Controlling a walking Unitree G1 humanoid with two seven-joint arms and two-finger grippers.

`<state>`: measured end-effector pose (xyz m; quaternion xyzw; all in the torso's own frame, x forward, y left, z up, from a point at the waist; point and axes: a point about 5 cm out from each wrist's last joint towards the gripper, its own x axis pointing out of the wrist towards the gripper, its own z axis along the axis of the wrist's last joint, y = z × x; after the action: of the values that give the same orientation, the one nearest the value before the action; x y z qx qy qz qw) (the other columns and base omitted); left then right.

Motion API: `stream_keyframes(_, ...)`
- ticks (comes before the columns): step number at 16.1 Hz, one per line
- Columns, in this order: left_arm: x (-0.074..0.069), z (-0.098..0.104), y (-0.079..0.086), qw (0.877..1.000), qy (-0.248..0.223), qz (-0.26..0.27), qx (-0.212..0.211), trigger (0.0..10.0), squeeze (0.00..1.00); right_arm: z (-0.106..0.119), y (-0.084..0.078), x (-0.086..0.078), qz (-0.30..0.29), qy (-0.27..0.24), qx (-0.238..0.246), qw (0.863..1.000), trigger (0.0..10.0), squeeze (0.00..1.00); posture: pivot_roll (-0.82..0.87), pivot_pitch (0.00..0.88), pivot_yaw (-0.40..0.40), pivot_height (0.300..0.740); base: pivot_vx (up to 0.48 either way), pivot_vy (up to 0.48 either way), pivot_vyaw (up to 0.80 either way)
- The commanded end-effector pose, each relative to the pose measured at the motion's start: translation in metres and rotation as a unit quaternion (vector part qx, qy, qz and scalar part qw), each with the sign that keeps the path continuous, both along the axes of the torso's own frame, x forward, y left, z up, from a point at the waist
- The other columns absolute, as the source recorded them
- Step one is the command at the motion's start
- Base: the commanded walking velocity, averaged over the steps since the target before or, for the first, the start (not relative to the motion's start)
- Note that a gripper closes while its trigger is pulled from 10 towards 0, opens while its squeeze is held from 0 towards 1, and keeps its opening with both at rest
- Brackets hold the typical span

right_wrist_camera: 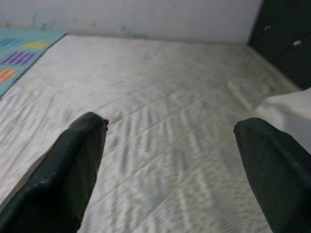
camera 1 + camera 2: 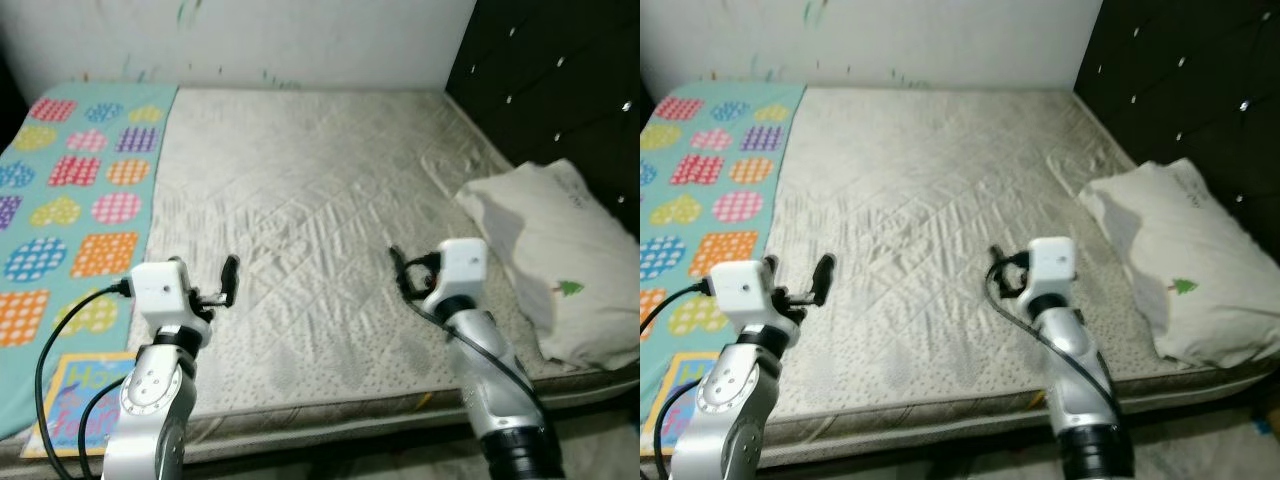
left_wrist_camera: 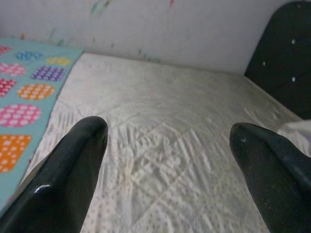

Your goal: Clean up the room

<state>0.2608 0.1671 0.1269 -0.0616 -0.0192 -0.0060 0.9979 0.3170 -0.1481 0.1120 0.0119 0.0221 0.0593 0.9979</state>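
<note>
Left eye view shows a bare quilted mattress [image 2: 300, 230] across the middle of the frame, a teal patterned blanket [image 2: 70, 200] along its left side and a white pillow [image 2: 560, 260] at right by the dark headboard [image 2: 560, 80]. The left gripper [image 2: 222, 283] and right gripper [image 2: 402, 270] hover high over the near half, fingers spread and empty.

Bare mattress [image 2: 300, 230] bears a pillow [image 2: 555, 255] and patterned blanket [image 2: 75, 200].
</note>
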Motion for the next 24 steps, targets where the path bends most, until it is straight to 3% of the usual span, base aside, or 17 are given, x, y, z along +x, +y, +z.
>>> stream_keyframes(1, -0.0015, -0.0018, 0.0082, 1.000, 0.007, 0.017, 0.006, 10.0, 0.00, 0.0003, 0.0066, 0.0002, 0.008, 0.001, 0.006, 1.000, 10.0, 0.00, 0.00, 0.056, -0.068, 0.740, 0.000, 0.000, 0.00)
stream_keyframes(5, 0.0004, -0.0003, 0.0081, 1.000, 0.005, 0.017, 0.007, 10.0, 0.00, 0.0008, 0.0066, 0.0019, 0.008, 0.002, 0.006, 1.000, 10.0, 0.00, 0.00, 0.061, -0.070, 0.740, 0.000, 0.064, 0.00)
stream_keyframes(24, 0.0025, 0.0004, 0.0061, 1.000, 0.002, 0.020, 0.002, 10.0, 0.00, -0.0017, 0.0078, 0.0056, 0.022, 0.015, -0.012, 1.000, 10.0, 0.00, -0.02, 0.063, -0.083, 0.740, 0.000, 0.470, -0.07)
